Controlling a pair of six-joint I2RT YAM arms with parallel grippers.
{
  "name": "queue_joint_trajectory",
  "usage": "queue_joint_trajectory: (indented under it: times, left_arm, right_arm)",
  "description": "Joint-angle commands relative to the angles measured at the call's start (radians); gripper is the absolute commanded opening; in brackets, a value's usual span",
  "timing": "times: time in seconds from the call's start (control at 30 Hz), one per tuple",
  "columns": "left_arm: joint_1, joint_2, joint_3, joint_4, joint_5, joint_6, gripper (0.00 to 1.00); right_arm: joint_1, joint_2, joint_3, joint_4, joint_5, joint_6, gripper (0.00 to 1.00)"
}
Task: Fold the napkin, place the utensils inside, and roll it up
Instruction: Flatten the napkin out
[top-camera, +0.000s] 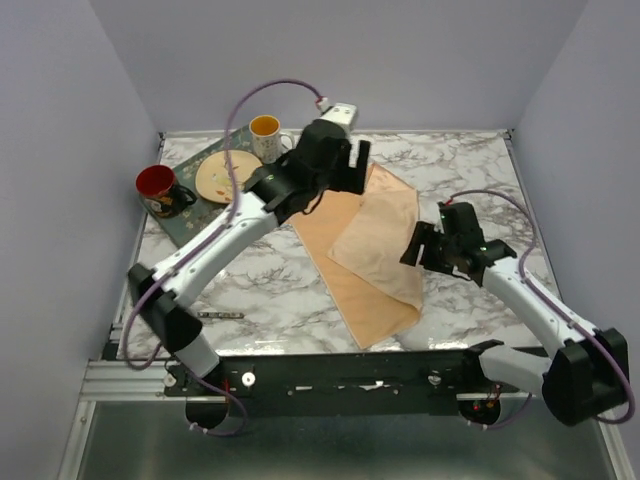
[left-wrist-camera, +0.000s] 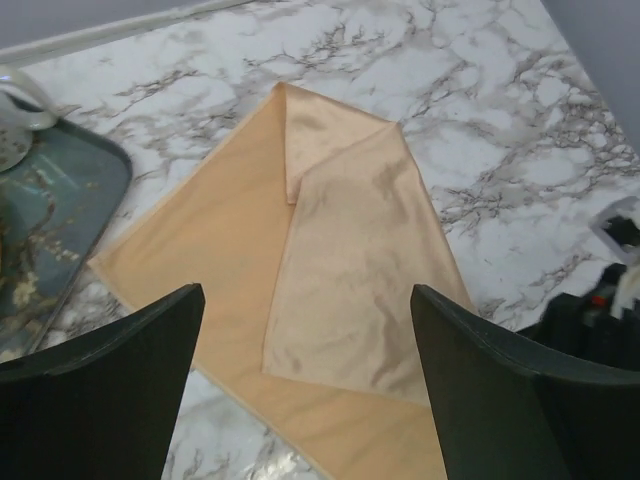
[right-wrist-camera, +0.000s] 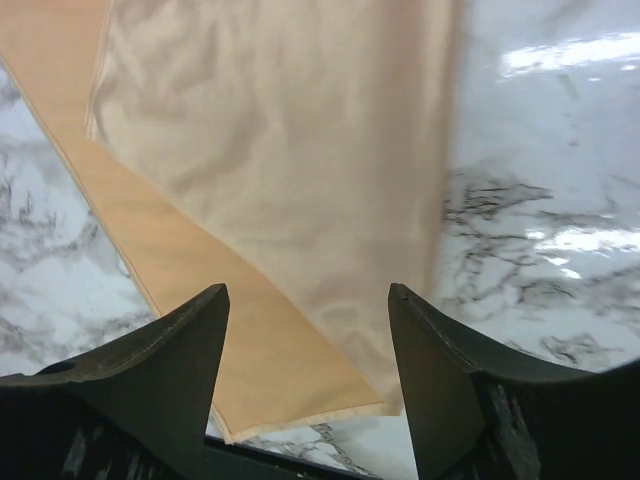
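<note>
Napkin (top-camera: 365, 250) lies mid-table (top-camera: 470, 170), set slantwise. One flap is folded over and its edges run askew of the layer beneath.

Left hand (left-wrist-camera: 307, 290) hovers above the far end, right hand (right-wrist-camera: 307, 290) above the near-right edge. Both gape wide, gripping nothing.

Risks:
- The sheeny cloth may slide on the marble if pinched from one side, spoiling the fold.
- The near corner sits close to the table's front edge and could be dragged off.
- What looks like a thin utensil (top-camera: 220, 315) lies flat, well apart from the napkin, near the left arm's base. Likely an awkward pickup.
</note>
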Motion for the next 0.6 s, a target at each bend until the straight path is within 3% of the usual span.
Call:
queue_joint_trajectory:
  times: [0.0, 0.1, 0.17, 0.27, 0.37, 0.47, 0.57]
  left_arm:
    - [0.063, -0.218, -0.314, -0.010, -0.017, 0.014, 0.88]
    - [0.078, -0.306, -0.472, 0.019, -0.008, -0.024, 0.83]
    - [0.078, -0.323, -0.522, 0.039, 0.032, -0.052, 0.81]
    - [0.080, -0.303, -0.585, 0.053, 0.092, -0.105, 0.74]
    - [0.080, -0.307, -0.663, 0.122, 0.104, -0.156, 0.72]
    - [0.081, -0.327, -0.715, 0.165, 0.052, -0.237, 0.64]
    - [0.109, -0.373, -0.758, 0.196, 0.005, -0.332, 0.54]
  right_arm:
    - [0.078, 0.114, -0.013, 0.024, -0.095, -0.039, 0.73]
    - [0.085, 0.140, -0.070, 0.170, -0.237, 0.041, 0.61]
    - [0.085, 0.180, -0.084, 0.204, -0.248, 0.078, 0.46]
    - [0.085, 0.208, -0.106, 0.214, -0.176, 0.107, 0.44]
    - [0.074, 0.236, -0.078, 0.214, -0.090, 0.065, 0.45]
    - [0.144, 0.283, 0.056, 0.176, -0.040, -0.125, 0.50]
    - [0.271, 0.404, 0.205, 0.083, 0.109, -0.206, 0.63]
